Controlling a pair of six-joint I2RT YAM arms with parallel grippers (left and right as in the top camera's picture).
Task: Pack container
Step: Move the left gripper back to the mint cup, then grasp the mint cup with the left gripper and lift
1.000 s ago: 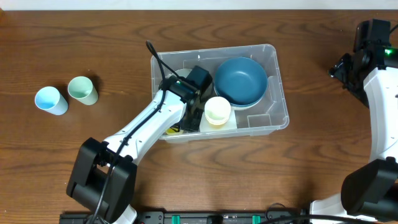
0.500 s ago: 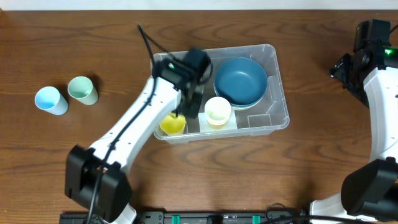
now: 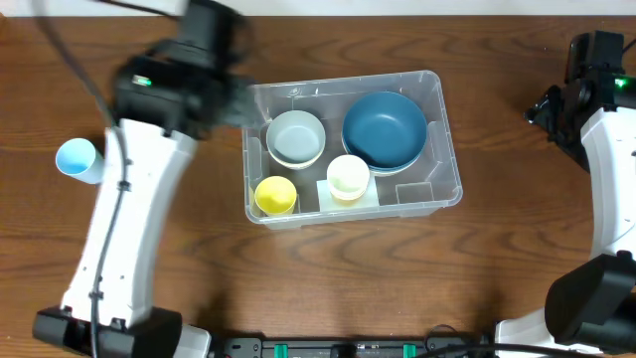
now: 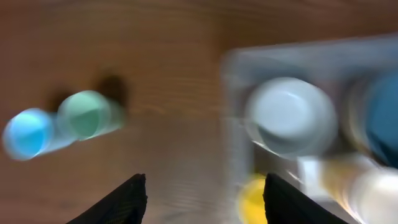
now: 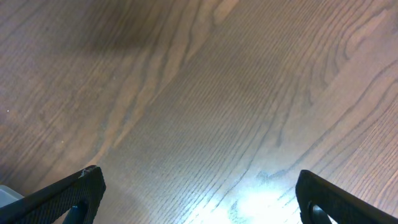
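The container (image 3: 443,117) is a clear bin at mid-table. Inside it stand a dark blue bowl (image 3: 385,129), a pale grey bowl (image 3: 295,138), a yellow cup (image 3: 275,195) and a cream cup (image 3: 348,177). My left arm (image 3: 179,75) is raised and blurred, just left of the bin. In the blurred left wrist view my left gripper (image 4: 205,199) is open with nothing between its fingers, above the wood beside the bin's left wall (image 4: 231,124). A green cup (image 4: 87,115) and a light blue cup (image 4: 28,132) stand further left. My right gripper (image 5: 199,199) is open over bare wood.
The light blue cup (image 3: 77,159) stands near the table's left side; my left arm covers the green cup in the overhead view. My right arm (image 3: 586,85) hangs at the far right edge, well apart from the bin.
My left arm has risen out of the container and swung left, its jaws widening. The yellow cup stays in the bin's front left corner, and the pale grey bowl has come into view.
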